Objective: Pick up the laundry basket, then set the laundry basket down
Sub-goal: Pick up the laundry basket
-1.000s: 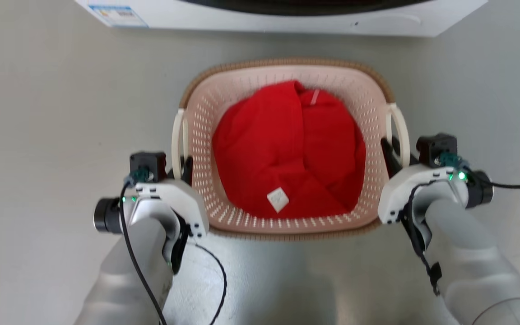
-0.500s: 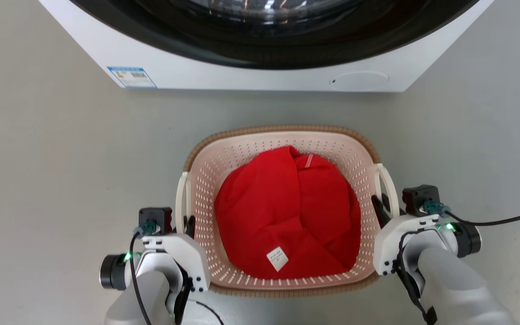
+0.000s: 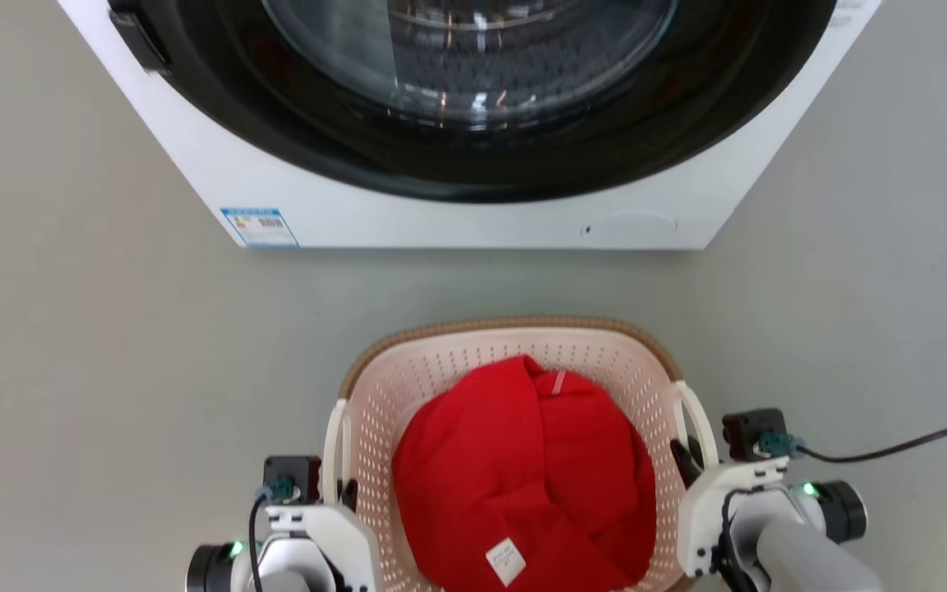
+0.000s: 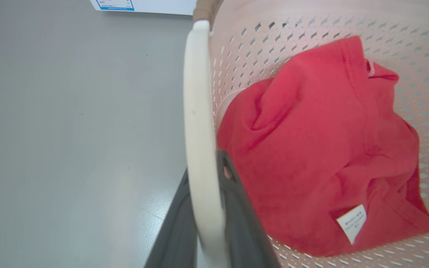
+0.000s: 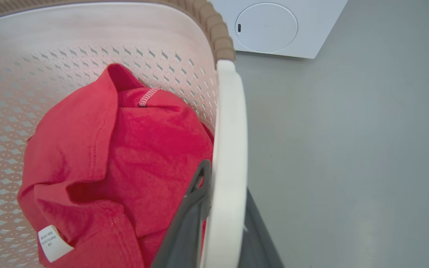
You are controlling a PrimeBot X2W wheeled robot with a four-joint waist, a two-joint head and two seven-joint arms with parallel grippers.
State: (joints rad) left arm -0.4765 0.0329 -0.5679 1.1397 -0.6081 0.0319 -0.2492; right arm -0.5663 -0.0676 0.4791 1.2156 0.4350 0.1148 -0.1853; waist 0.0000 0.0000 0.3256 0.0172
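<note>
**A:** Why one gripper on each side?

**B:** The laundry basket [image 3: 515, 326] is wide and loaded, so I'd judge that a hold on both white side handles is meant to keep it level. The left gripper [image 4: 205, 175] is clamped on the left handle [image 4: 199, 111], with one dark finger on either side of the bar. The right gripper [image 5: 225, 182] grips the right handle [image 5: 231, 123] the same way.

**A:** And where is the basket?

**B:** It is near the robot, between its two arms. It is on the near side of the washing machine [image 3: 473, 226] and well apart from it, with bare floor [image 3: 71, 370] between them. A red garment [image 3: 523, 469] is bundled inside. A one-sided lift would likely tip that load, which is why the matched grip makes sense.

**A:** What can't you make out?

**B:** I can't tell how far the base hangs clear of the floor, since no view shows the underside. The basket's near rim is cut off at the bottom of the head view, and so is most of both arms. The garment covers the basket's bottom. The print on the garment's white label [image 3: 505, 561] and on the machine's sticker [image 3: 260, 228] is too small to read. The top of the machine is out of frame.
</note>
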